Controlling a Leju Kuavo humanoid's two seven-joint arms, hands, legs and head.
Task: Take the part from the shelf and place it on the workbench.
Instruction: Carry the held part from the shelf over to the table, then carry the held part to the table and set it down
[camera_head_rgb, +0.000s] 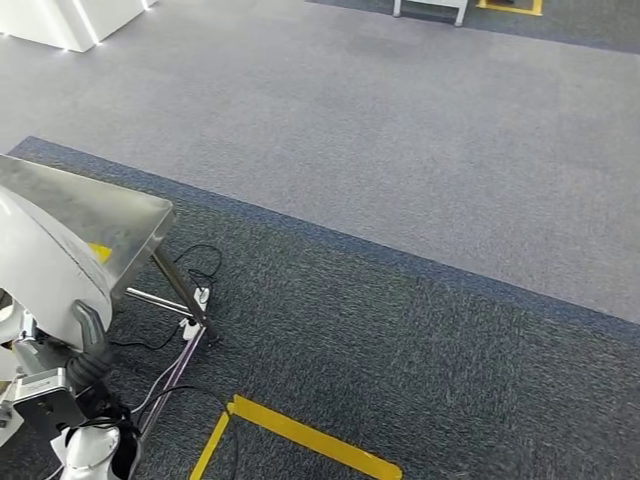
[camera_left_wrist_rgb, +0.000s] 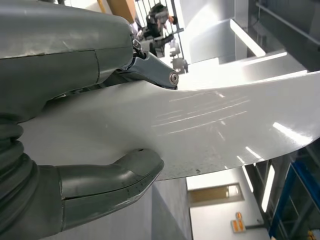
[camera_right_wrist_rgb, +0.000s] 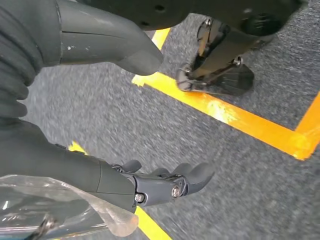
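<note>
Left hand (camera_left_wrist_rgb: 75, 125): thumb and fingers clamp the part (camera_left_wrist_rgb: 211, 125) (a pale curved sheet).
Right hand (camera_right_wrist_rgb: 113, 125): fingers apart, holding nothing, over carpet (camera_right_wrist_rgb: 94, 120).

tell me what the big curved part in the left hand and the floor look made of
Part: pale, smooth, glossy sheet, likely painted metal or plastic; it mirrors ceiling lights and shows fine scratches. The left hand grips its edge. Floor: speckled grey carpet, matte, with yellow tape lines.

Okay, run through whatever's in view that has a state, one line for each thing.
Part: curved white panel, held off the floor by the left robot hand.
Left robot hand: grips the part, thumb on one face, fingers on the other.
Right robot hand: holds nothing, fingers apart, above the carpet.
</note>
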